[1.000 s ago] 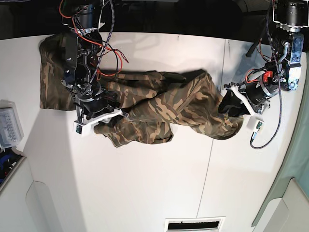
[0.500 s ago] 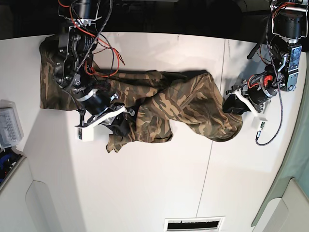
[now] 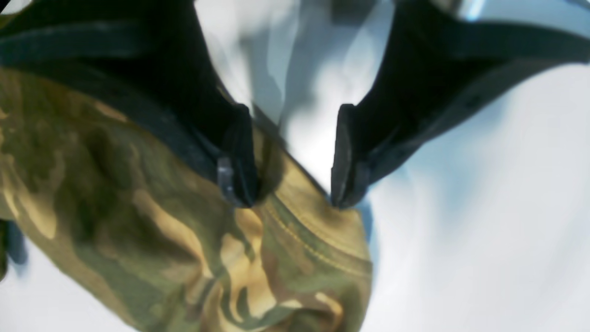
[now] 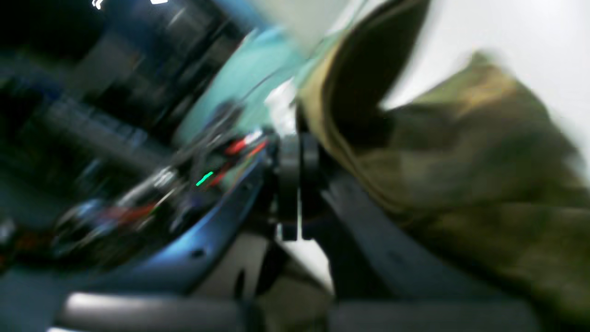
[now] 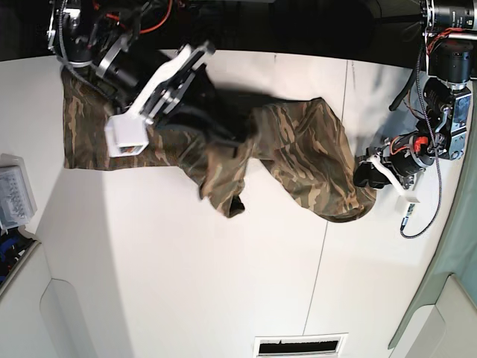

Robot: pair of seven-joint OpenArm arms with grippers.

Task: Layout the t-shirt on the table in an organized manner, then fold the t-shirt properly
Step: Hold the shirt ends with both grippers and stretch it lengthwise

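Right fingers (image 4: 297,157) clenched on t-shirt (image 5: 298,156) | left fingers (image 3: 239,157) released | shirt long axis left-right

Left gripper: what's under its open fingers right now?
Under the left gripper, jaws apart, lies a hemmed corner of the t-shirt on the white table. What the shirt covers cannot be seen.

The base view is bright and sharp, though it bows at its edges, and the white bench (image 5: 223,283) carries soft shadows just beside the t-shirt (image 5: 298,164). The left wrist view is soft and out of focus with pale glare on the bench. The right wrist view is dim and heavily smeared by motion blur.
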